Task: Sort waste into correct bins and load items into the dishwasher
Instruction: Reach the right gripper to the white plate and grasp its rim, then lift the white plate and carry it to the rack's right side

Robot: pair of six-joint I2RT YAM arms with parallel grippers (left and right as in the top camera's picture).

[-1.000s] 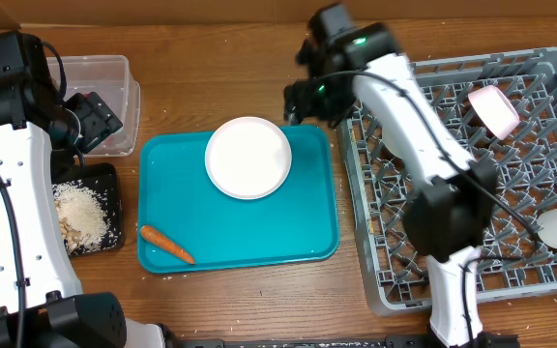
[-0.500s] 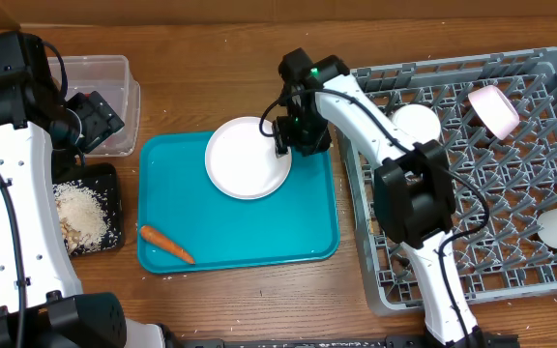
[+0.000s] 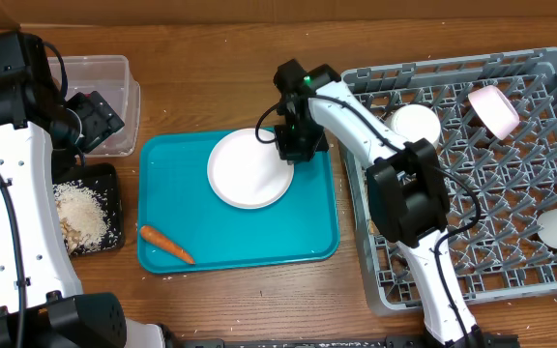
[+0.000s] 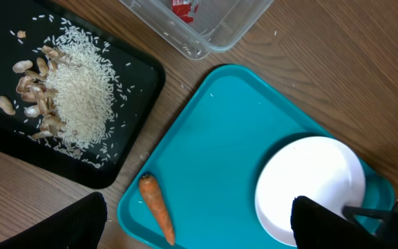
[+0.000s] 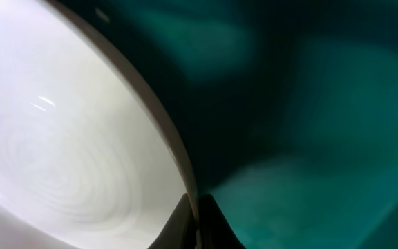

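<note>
R gripper (image 3: 280,146) pinches plate (image 3: 242,174) at its right rim.

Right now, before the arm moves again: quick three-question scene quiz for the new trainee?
1. True or false: the small orange carrot lies in the shallow black plastic tray.
2. What is the right gripper pinching? A) the rim of the round white plate B) the carrot C) nothing
3. Fill in: the white rice and beige nut shells lie in the ____ tray.
Key: 1 false, it lies on the teal plastic serving tray. 2 A. 3 black.
</note>
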